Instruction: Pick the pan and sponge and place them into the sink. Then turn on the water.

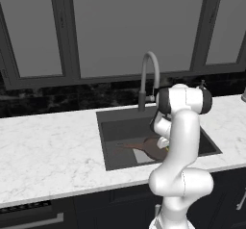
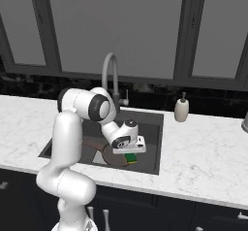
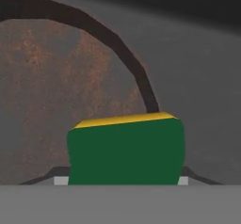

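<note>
The white marble counter (image 1: pixel 48 151) runs the width of the kitchen below tall dark-framed windows, with a black backsplash between them. Set into it is the dark grey sink (image 1: pixel 108 122), a deep rectangular basin with a lighter square on its floor. Behind the basin rises the curved grey gooseneck faucet (image 1: pixel 149 74), its spout hanging over the back of the bowl. The white arm bends forward and down from the base, its hand lowered well inside the sink.

The pan (image 1: pixel 146 147) lies flat on the sink floor, reddish-brown, its long handle pointing to the left in the left base view (the arm covers its right edge there). In the right base view its round body (image 2: pixel 110 156) shows under the robot's hand, near the front wall of the basin.

On the counter to the right of the sink, seen from the right base camera, stands a small beige soap dispenser (image 2: pixel 181 109), close to the backsplash.

The sponge (image 3: pixel 124 150), green face toward the hand camera and a yellow strip along its top, sits between the jaws of the gripper (image 2: pixel 130 155), just beside the pan's dark rim (image 3: pixel 132 63). The jaws appear closed on it, though the fingertips are hidden behind the sponge. In the right base view the sponge (image 2: pixel 131 157) sticks out below the hand, low in the sink; whether it touches the floor I cannot tell.
</note>
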